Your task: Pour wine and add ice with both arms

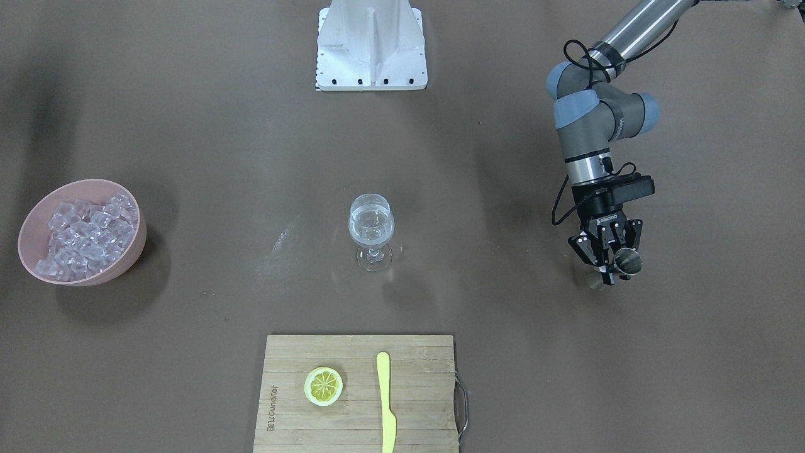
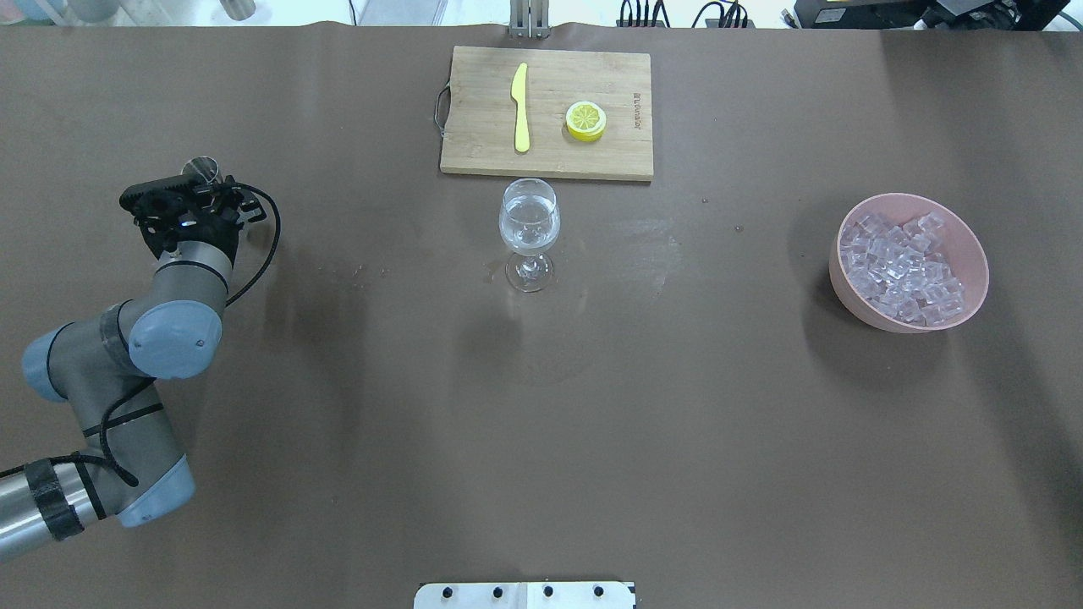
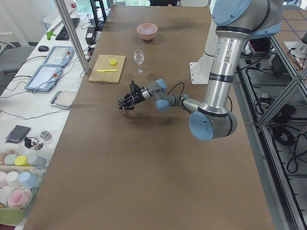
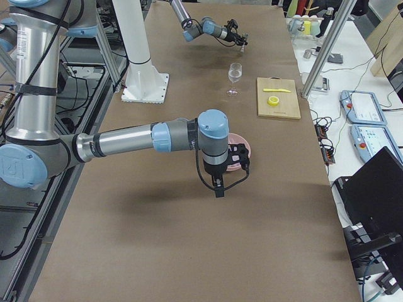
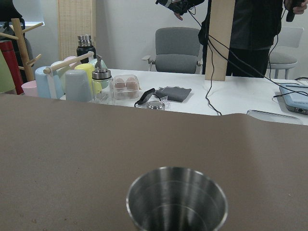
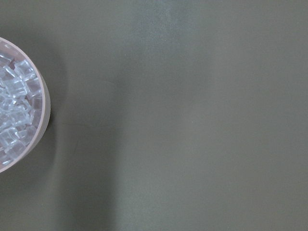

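Observation:
A wine glass (image 1: 371, 229) stands upright mid-table with a small amount of clear wine (image 2: 528, 227) in its bowl. Ice (image 1: 85, 236) fills a pink bowl (image 1: 136, 248) at the table's end on my right side; the ice also shows in the right wrist view (image 6: 12, 120). My left gripper (image 1: 613, 270) is low over the table, far to the glass's side, shut on a small upright metal cup (image 5: 176, 199). My right gripper (image 4: 218, 189) hangs beside the pink bowl (image 4: 242, 151); I cannot tell whether it is open or shut.
A wooden cutting board (image 1: 415, 390) lies at the table's far edge, beyond the glass, with a lemon slice (image 1: 323, 385) and a yellow knife (image 1: 385, 402) on it. The white pedestal (image 1: 371, 44) stands at the robot's side of the table.

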